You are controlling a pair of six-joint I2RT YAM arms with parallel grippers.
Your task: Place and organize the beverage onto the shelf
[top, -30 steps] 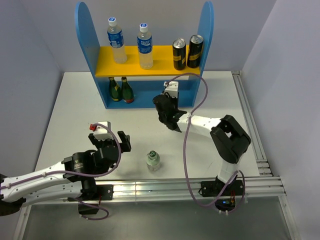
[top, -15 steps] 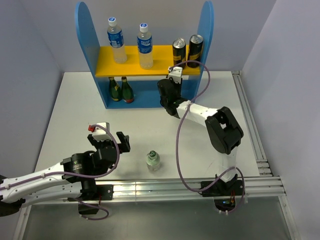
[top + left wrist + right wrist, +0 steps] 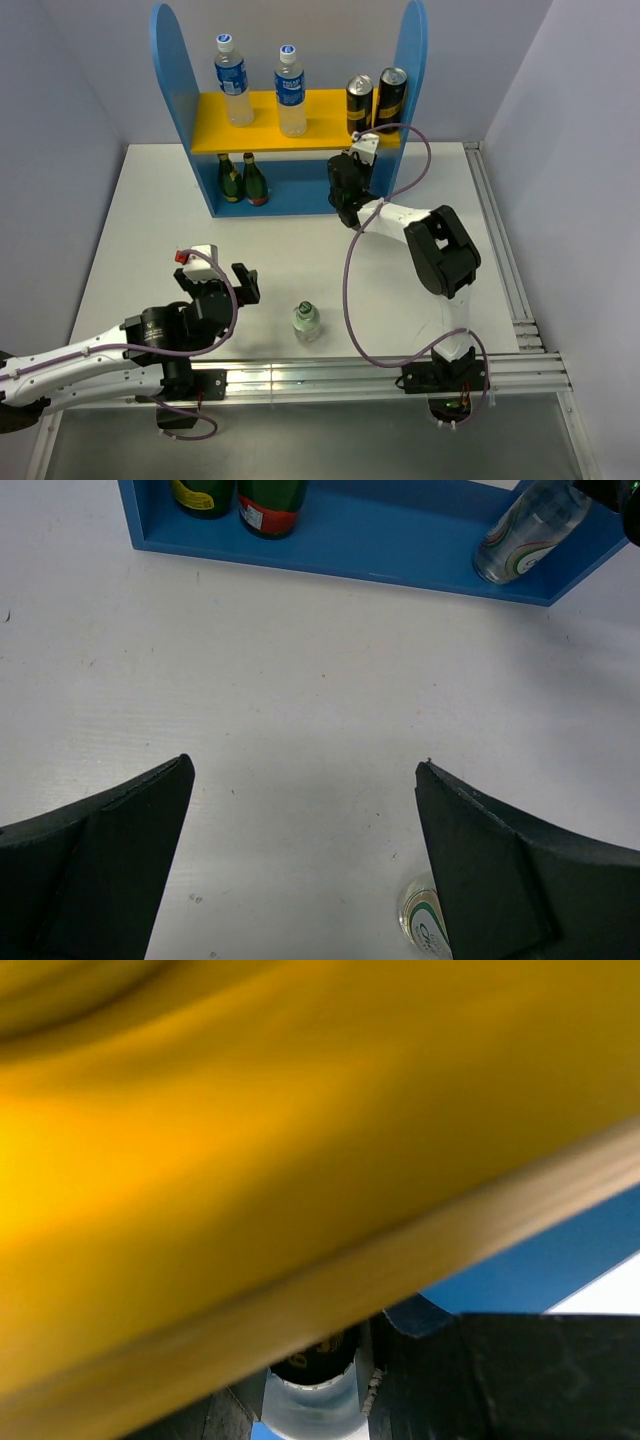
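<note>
The blue shelf [image 3: 172, 80] holds two clear blue-label bottles [image 3: 232, 80] and two black-and-gold cans [image 3: 358, 105] on its yellow board [image 3: 320, 115]. Two dark green bottles [image 3: 242, 180] stand on the blue base. My right gripper [image 3: 344, 195] reaches under the board, shut on a short clear dark-capped bottle [image 3: 312, 1392]. That bottle shows tilted on the base [image 3: 528, 530]. A second short bottle [image 3: 306, 321] stands on the table, by my open left gripper's [image 3: 300, 860] right finger [image 3: 530, 870], where it also shows [image 3: 422, 932].
The yellow board's top and front edge are very close in front of the right wrist camera. Metal rails [image 3: 500, 260] run along the table's right and near edges. Grey walls enclose the table on three sides.
My right gripper has moved from the middle of the table away to the shelf's lower level, carrying the short bottle. The left arm has barely moved.
</note>
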